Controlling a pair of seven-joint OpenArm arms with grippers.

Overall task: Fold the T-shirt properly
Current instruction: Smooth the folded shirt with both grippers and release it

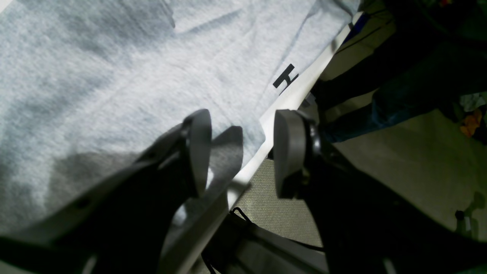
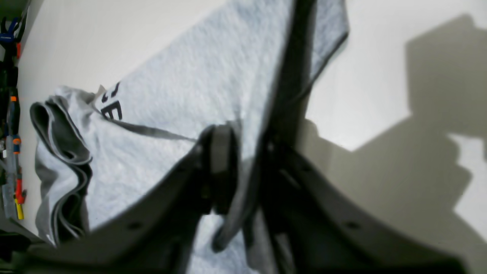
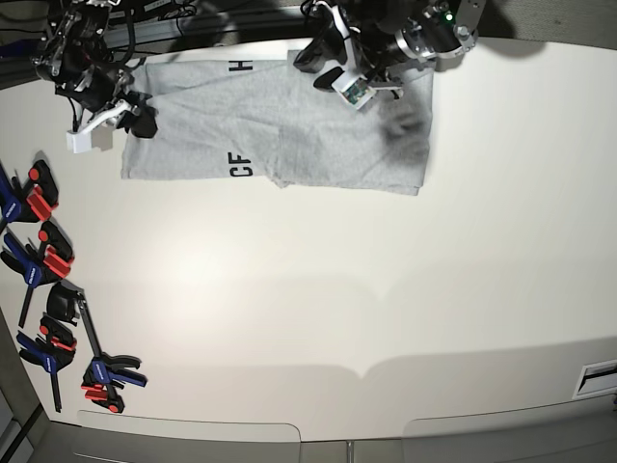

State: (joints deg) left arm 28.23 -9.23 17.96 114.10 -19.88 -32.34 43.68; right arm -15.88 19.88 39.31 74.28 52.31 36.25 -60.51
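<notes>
The T-shirt (image 3: pixel 289 135) lay partly folded across the upper part of the base view, on the white table (image 3: pixel 386 309), its grey cloth running from the upper left toward the upper centre. Black lettering (image 3: pixel 241 166) showed near its lower edge, and a further black letter sat at its top edge. In the right wrist view the cloth was bunched into stacked folds at the left of the frame, with a dark-trimmed corner reaching to the top right.

The right gripper (image 2: pixel 243 167) stood at the shirt's left end in the base view. In its own camera the jaws were drawn close together with a ridge of grey fabric caught between them, so it was pinching the T-shirt.

The left gripper (image 1: pixel 243 152) hung over the shirt's top edge in the upper centre of the base view. Its jaws were spread apart, one pad (image 1: pixel 199 148) above the cloth and the other beyond the table edge, with nothing between them.

Several red, blue and black clamps (image 3: pixel 43 260) lay along the left side of the table, well apart from the shirt.
</notes>
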